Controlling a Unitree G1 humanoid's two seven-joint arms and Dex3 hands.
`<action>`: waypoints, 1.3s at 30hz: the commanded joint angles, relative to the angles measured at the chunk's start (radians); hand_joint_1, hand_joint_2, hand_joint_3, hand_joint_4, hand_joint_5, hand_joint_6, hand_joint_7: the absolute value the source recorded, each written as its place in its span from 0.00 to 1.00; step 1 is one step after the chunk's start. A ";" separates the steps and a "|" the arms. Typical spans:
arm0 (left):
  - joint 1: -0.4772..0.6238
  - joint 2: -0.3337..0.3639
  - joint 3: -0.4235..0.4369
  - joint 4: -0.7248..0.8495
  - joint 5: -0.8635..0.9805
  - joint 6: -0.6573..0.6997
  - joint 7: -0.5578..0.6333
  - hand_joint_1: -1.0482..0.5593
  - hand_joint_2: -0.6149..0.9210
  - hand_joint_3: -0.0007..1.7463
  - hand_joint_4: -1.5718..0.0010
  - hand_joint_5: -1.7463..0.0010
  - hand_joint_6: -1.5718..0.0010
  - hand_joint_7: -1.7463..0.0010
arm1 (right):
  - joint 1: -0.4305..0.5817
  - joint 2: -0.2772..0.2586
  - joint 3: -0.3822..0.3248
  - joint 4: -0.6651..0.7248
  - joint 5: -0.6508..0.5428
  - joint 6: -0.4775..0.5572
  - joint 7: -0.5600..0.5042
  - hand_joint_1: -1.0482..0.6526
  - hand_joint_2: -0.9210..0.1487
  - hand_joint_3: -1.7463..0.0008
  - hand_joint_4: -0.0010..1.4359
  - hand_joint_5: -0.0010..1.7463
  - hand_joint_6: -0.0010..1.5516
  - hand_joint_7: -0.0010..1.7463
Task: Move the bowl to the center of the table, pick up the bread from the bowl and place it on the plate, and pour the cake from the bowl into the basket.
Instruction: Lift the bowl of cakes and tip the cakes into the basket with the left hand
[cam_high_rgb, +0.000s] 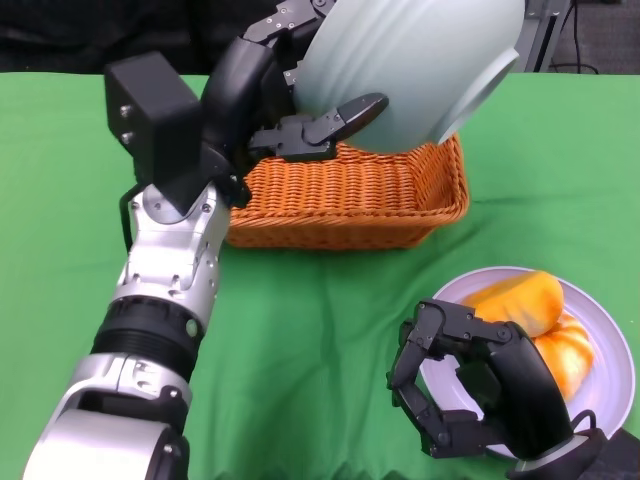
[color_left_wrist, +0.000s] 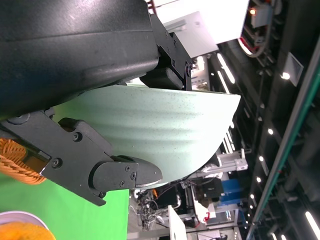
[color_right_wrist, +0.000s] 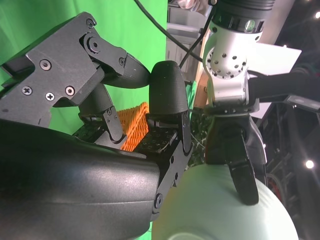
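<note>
I'm holding the bowl (cam_high_rgb: 420, 70) tipped over the basket (cam_high_rgb: 350, 195) with the left hand (cam_high_rgb: 285, 100). Right hand (cam_high_rgb: 470, 395) is hanging closed, beside the plate (cam_high_rgb: 610, 350); bread (cam_high_rgb: 520, 300) is sitting on it.

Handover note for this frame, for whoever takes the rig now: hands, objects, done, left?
Left hand grips the bowl, tipped steeply over the basket.
Right hand is closed, holding nothing, beside the plate.
Bread lies on the plate: that step is done.
Pour is under way; the cake is not visible in any view, so confirm it has landed in the basket, then set the bowl down.
</note>
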 joint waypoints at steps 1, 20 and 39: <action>-0.070 -0.002 0.019 0.057 0.012 -0.016 0.016 0.54 0.87 0.48 0.52 0.00 0.56 0.17 | -0.003 0.000 0.003 0.011 0.018 -0.017 0.009 0.49 0.44 0.36 0.59 0.95 0.51 0.82; -0.301 -0.056 0.194 0.343 -0.054 0.137 0.060 0.56 0.82 0.55 0.53 0.00 0.55 0.14 | -0.015 0.000 -0.002 0.055 0.015 -0.051 0.021 0.49 0.39 0.42 0.61 0.94 0.52 0.82; -0.348 -0.082 0.478 0.405 -0.301 0.425 0.062 0.57 0.89 0.49 0.51 0.00 0.51 0.15 | -0.012 -0.003 0.000 0.069 0.008 -0.070 0.028 0.51 0.43 0.38 0.61 0.94 0.52 0.83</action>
